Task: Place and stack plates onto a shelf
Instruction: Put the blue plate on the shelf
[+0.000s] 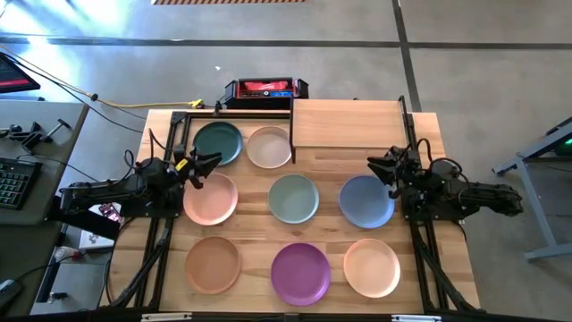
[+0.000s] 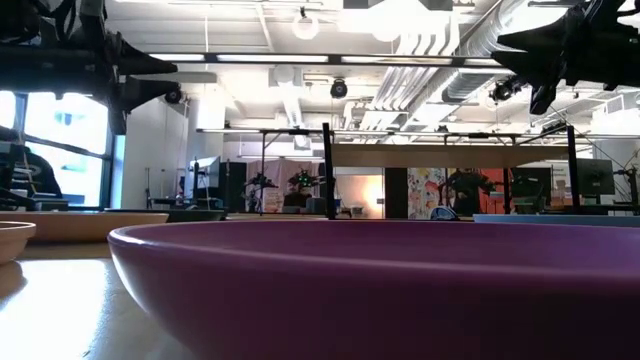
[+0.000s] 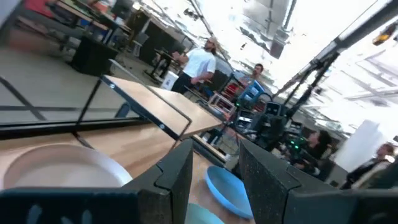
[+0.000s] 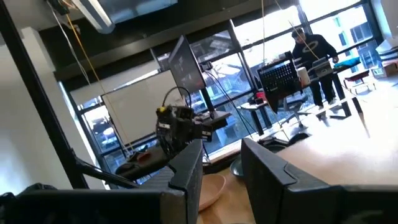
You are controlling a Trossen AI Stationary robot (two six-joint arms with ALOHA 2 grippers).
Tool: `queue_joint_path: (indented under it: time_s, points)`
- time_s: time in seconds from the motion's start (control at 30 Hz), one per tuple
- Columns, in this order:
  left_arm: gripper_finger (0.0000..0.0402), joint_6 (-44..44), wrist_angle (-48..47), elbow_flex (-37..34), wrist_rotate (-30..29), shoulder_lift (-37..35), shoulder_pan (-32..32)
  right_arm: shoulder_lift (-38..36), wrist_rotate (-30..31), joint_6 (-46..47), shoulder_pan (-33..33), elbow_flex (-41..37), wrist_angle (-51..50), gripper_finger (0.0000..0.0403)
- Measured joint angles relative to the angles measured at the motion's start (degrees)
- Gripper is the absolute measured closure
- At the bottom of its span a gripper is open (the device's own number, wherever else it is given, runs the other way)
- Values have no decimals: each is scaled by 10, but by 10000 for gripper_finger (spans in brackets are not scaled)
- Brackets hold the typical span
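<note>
Eight plates (image 1: 294, 198) lie flat on the desk (image 1: 429, 152), shelf (image 1: 347, 123) bare; both end effectors, left (image 1: 202, 165) and right (image 1: 384, 167), hover empty, fingers parted; we judge plates stiff, light, matte; pinch the raised rim.

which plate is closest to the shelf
The beige plate: its rim sits right beside the shelf, while the other plates lie farther off on the table.

Slatted tabletop (image 1: 447, 259): 8 plates (image 1: 294, 198), bare shelf (image 1: 344, 123).

Matte plates (image 1: 294, 198) lie on smooth slatted wood tabletop (image 1: 331, 161), beside light-wood shelf (image 1: 346, 123).
</note>
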Motion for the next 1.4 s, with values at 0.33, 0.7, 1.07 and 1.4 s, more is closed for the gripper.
queue_joint_path:
  time_s: [0.33, 0.7, 1.07, 1.4]
  points:
    - [280, -9, 140, 27, -27, 2, 0, 3, 1, -27, 0, 28, 65, 308]
    - [280, 79, 22, 235, -40, 93, 0, 108, 4, -106, 0, 241, -152, 308]
    - [280, 94, -154, 403, -39, 227, 0, 317, -1, -40, 0, 514, -551, 308]
    - [280, 88, -200, 412, -39, 278, 0, 463, -107, 0, 1, 591, -672, 308]
